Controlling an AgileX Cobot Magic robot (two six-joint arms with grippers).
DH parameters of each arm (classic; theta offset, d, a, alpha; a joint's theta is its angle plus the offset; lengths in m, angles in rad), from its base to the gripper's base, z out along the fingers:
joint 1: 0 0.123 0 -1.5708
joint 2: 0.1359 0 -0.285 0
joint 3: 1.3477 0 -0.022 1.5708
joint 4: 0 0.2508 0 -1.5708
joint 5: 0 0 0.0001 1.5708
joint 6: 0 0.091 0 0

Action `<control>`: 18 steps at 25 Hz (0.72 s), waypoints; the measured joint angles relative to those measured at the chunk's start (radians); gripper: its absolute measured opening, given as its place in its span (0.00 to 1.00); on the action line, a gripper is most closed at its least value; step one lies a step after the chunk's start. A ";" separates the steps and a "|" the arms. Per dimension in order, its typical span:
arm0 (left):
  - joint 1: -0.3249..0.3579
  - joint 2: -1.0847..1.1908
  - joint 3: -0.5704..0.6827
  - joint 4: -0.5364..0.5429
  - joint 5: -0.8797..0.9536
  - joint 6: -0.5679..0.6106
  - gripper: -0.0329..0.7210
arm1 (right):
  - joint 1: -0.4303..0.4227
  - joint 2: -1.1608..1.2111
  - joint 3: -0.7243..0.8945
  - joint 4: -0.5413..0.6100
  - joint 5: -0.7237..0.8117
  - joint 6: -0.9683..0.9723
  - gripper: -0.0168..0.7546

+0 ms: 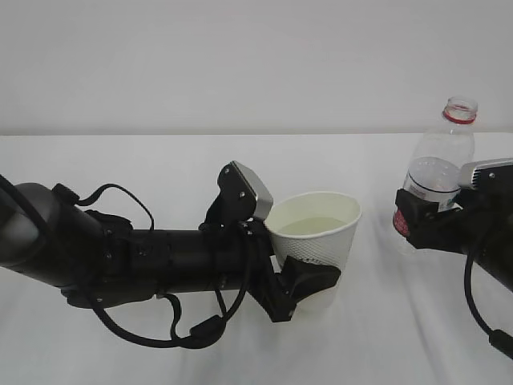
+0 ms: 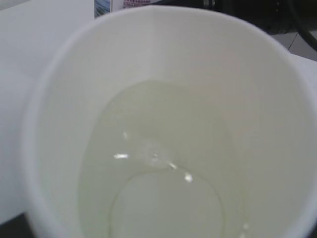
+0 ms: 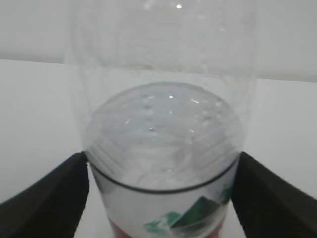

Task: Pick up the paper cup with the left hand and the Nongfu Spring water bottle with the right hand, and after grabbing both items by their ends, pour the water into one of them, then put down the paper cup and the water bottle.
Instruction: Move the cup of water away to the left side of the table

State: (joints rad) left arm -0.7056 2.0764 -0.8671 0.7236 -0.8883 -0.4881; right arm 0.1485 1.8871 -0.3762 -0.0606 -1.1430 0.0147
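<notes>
**Paper cup held with water in it, bottle upright between the other jaws**

The paper cup [image 1: 318, 231] sits clamped in the left hand [image 1: 298, 277], whose black jaws grip its lower wall from the side while the grey plate [image 1: 250, 191] stands just behind the rim. The cup is about upright, leaning slightly, its base close above the white table [image 1: 160, 168]. Inside it lies a shallow pool of water [image 2: 158, 163], pale against the cream wall; the left wrist view is filled by the cup's open mouth.

Farther out, past the cup's rim and well apart from it, the bottle [image 1: 439, 164] stands upright with no cap, its red neck ring on top. The right hand [image 1: 410, 218] reaches it at the label; its black fingers [image 3: 42, 198] stand on either side of the clear body, close to the plastic. Whether they press the bottle or have just let go, I cannot tell. Droplets cling inside the bottle's upper wall.
</notes>
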 joint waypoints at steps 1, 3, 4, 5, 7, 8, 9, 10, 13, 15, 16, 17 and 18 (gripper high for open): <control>0.000 0.000 0.000 0.000 0.000 0.000 0.70 | 0.000 0.000 0.005 0.000 -0.002 0.000 0.90; 0.000 0.000 0.000 0.000 0.000 0.000 0.70 | 0.000 0.000 0.031 0.000 -0.002 0.000 0.90; 0.000 0.000 0.000 0.000 0.000 0.000 0.70 | 0.000 0.000 0.045 0.000 -0.002 0.000 0.90; 0.000 0.000 0.000 0.000 0.000 0.000 0.70 | 0.000 -0.002 0.063 0.000 -0.002 0.000 0.90; 0.000 0.000 0.000 0.000 0.000 0.000 0.70 | 0.000 -0.007 0.100 -0.004 -0.002 0.000 0.90; 0.000 0.000 0.000 0.000 0.000 0.000 0.70 | 0.000 -0.013 0.115 -0.004 -0.002 0.000 0.90; 0.000 0.000 0.000 0.000 0.000 0.000 0.70 | 0.000 -0.021 0.132 -0.006 -0.002 0.000 0.90; 0.000 0.000 0.000 0.000 0.000 0.000 0.70 | 0.000 -0.033 0.148 -0.006 -0.002 0.000 0.90; 0.000 0.000 0.000 0.000 0.000 0.000 0.70 | 0.000 -0.078 0.182 -0.006 -0.002 0.000 0.90; 0.000 0.000 0.000 0.000 0.000 0.000 0.70 | 0.000 -0.113 0.199 -0.006 -0.002 0.000 0.89; 0.000 0.000 0.000 0.000 0.000 0.000 0.70 | 0.000 -0.133 0.208 -0.006 -0.002 0.000 0.89; 0.000 0.000 0.000 0.000 0.000 0.000 0.70 | 0.000 -0.152 0.217 -0.006 -0.002 0.000 0.89; 0.000 0.000 0.000 0.000 0.000 0.000 0.70 | 0.000 -0.167 0.224 -0.008 -0.002 0.000 0.89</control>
State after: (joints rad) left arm -0.7056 2.0764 -0.8671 0.7236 -0.8883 -0.4881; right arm 0.1485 1.7201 -0.1524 -0.0686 -1.1449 0.0147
